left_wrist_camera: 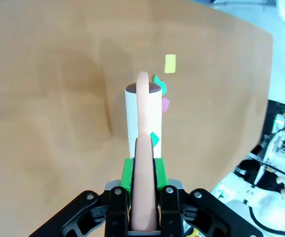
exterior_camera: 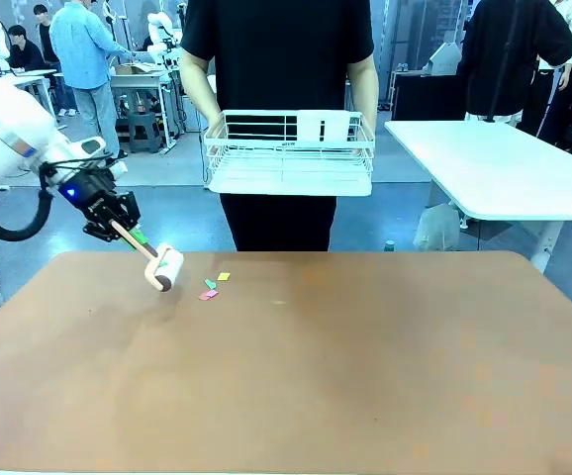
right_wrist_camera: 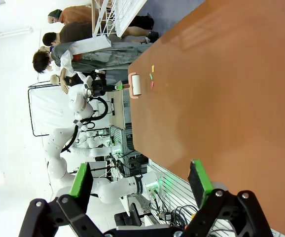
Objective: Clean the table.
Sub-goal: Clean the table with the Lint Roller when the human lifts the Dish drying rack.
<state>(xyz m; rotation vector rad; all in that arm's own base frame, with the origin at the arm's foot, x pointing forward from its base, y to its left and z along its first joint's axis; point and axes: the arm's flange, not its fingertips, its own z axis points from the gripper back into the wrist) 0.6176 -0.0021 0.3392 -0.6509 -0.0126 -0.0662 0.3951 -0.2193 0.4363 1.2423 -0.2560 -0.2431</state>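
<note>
The reddish-brown counter [exterior_camera: 316, 376] spans the foreground, wide and mostly bare. Near its far-left edge lie small paper scraps [exterior_camera: 210, 287], yellow, green and pink. Just beside them sits the white head of a lint roller [exterior_camera: 163, 268]; contact with the surface cannot be confirmed. The left arm [exterior_camera: 9, 129] enters from the left, wrist angled downward. The left pincer [exterior_camera: 118, 226] is clamped on the roller's tan handle. The right pincer [right_wrist_camera: 140, 180] hangs above the counter, fingers spread, holding nothing. Beyond the far edge, a person holds a white wire rack [exterior_camera: 288, 158].
</note>
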